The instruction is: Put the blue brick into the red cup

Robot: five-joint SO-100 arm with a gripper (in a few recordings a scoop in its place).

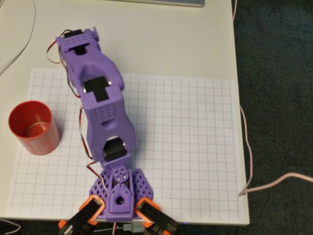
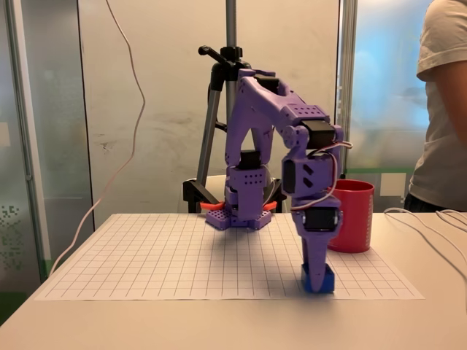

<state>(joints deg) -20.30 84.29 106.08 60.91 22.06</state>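
Observation:
The blue brick (image 2: 319,281) rests on the grid mat near its front right corner in the fixed view. My purple gripper (image 2: 315,268) points straight down with its tips at the brick's base, touching or overlapping it. From this side the fingers merge into one wedge, so their gap is hidden. From above, the gripper (image 1: 78,41) sits at the mat's far edge and covers the brick. The red cup (image 1: 33,127) stands upright on the mat's left edge in the overhead view, with a pale bottom. It stands just behind and right of the gripper, cup (image 2: 352,215).
The white grid mat (image 1: 195,147) lies on a pale table whose right edge (image 1: 240,98) drops off to dark floor. Thin cables (image 1: 249,161) trail off that side. A person (image 2: 445,109) stands at the fixed view's right edge. A tripod (image 2: 219,109) rises behind the arm.

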